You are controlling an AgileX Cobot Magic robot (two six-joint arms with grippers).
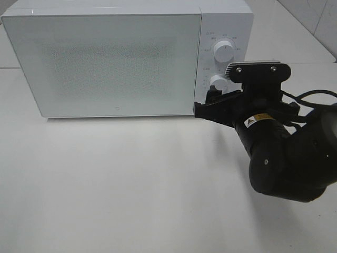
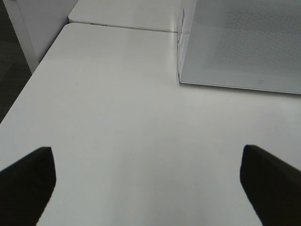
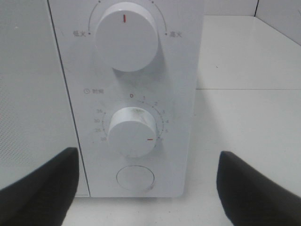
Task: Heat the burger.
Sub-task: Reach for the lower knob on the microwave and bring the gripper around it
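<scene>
Our right gripper (image 3: 148,157) is spread wide and holds nothing. It sits right in front of the lower knob (image 3: 133,131) of the microwave (image 1: 105,58). We cannot tell if it touches the knob. Our left gripper (image 2: 146,155) is spread wide too and is empty, over the table (image 2: 117,117) near the microwave's corner. The microwave is shut. We cannot see the burger.

You are looking at a right arm (image 1: 284,158) that is wearing matte black all over: a bulky rounded joint is swelling into a thick cylinder, which is carrying a yellow warning label (image 1: 251,120). A black bracket (image 1: 260,75) is showing you two silvery screws (image 1: 238,69) beside a ribbed grey housing (image 1: 227,71), and black cables (image 1: 310,96) are trailing off it. The left gripper (image 2: 146,165) and right gripper (image 3: 148,165) are presenting plain black, wedge-shaped fingers (image 2: 28,174).
</scene>
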